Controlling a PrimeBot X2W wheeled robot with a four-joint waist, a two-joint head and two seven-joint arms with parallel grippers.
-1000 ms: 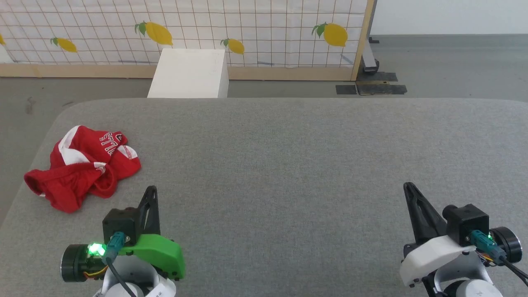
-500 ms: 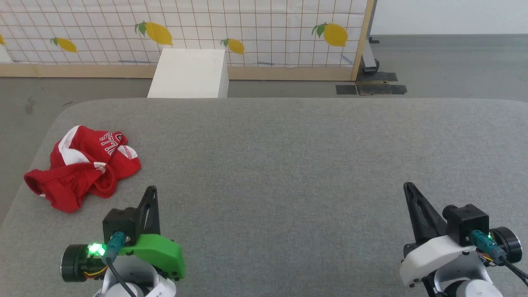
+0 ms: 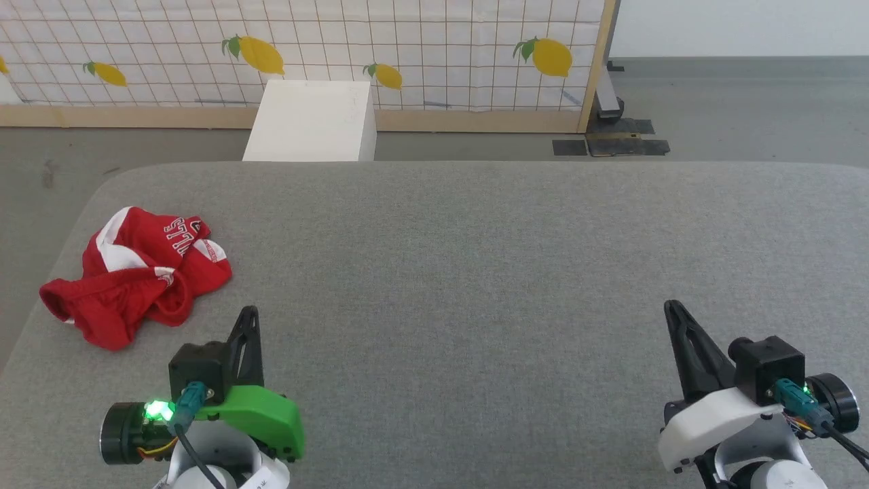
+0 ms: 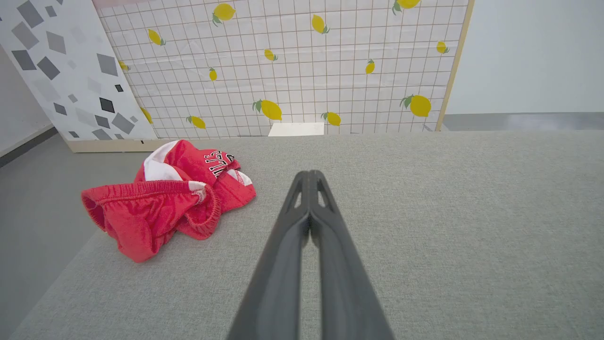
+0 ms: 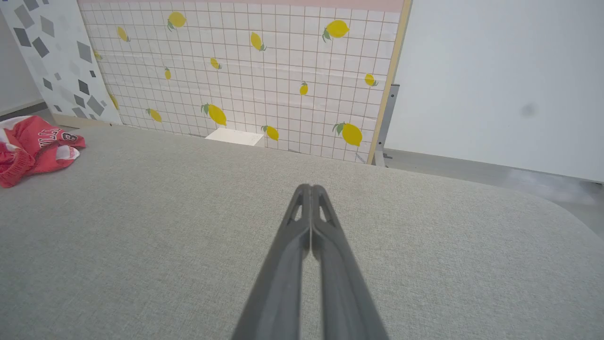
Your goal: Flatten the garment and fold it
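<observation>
Shorts (image 3: 136, 275) of red soft fabric, with white side stripes and white lettering, lie crumpled in a heap near the far left corner of the grey cloth-covered table (image 3: 475, 272), touching neither gripper. Near them, to their right, the green-shelled left gripper (image 3: 250, 312) has its two dark fingers pressed together on nothing. Well apart at the lower right, the white-shelled right gripper (image 3: 672, 307) is likewise closed and empty.

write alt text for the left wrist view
Crumpled red shorts with white trim lie in a heap near the left edge of a grey fabric table. The left gripper, fingers pressed together and holding nothing, points across the table to their right; a lemon-patterned panel stands behind.
</observation>
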